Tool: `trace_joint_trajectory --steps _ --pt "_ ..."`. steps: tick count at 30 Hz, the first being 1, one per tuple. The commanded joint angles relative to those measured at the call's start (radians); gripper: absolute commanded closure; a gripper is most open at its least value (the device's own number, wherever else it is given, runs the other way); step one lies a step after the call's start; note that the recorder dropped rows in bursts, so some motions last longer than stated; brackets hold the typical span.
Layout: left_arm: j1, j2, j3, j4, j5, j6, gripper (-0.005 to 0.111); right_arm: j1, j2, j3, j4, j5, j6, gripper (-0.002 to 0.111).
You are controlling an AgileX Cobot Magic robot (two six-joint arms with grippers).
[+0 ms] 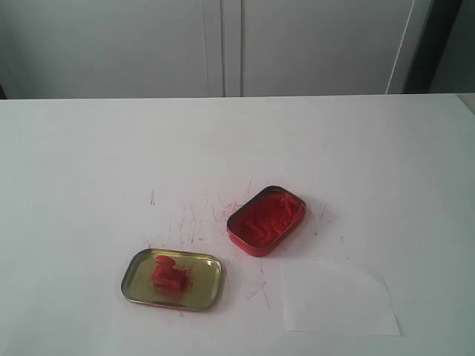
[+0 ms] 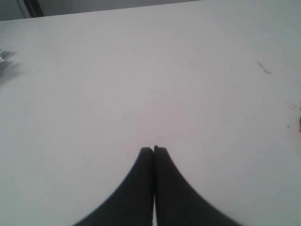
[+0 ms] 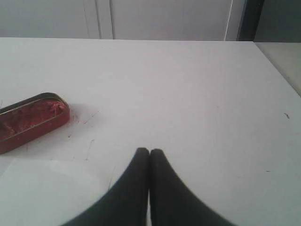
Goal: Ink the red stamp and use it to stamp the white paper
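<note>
The red stamp (image 1: 168,275) stands upright inside the shallow gold tin lid (image 1: 204,285) at the front left of the table. The red ink tin (image 1: 266,219) stands open near the middle, also in the right wrist view (image 3: 31,121). The white paper (image 1: 338,299) lies flat at the front right, and its corner shows as the white paper (image 3: 42,193) beside my right gripper. No imprint shows on it. My left gripper (image 2: 153,149) is shut with nothing in it, over bare table. My right gripper (image 3: 149,151) is shut and empty too. Neither gripper shows in the exterior view.
Thin red ink scratches (image 1: 194,222) mark the white tabletop (image 1: 237,148) around the tins. Pale cabinet doors (image 1: 223,44) stand behind the table's far edge. The table's right edge (image 3: 277,70) shows in the right wrist view.
</note>
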Motion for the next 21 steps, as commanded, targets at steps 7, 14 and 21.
trace_joint_trajectory --steps 7,14,21 --pt "-0.003 0.0 0.002 -0.006 -0.001 -0.004 0.107 0.001 -0.006 0.005 -0.006 -0.043 0.004 0.108" --pt "-0.003 0.0 0.002 -0.006 -0.001 -0.004 0.107 0.001 -0.006 0.005 -0.006 -0.379 0.004 0.108" --pt "-0.003 0.0 0.002 -0.006 -0.001 -0.004 0.107 0.001 -0.006 0.005 -0.006 -0.496 0.004 0.108"
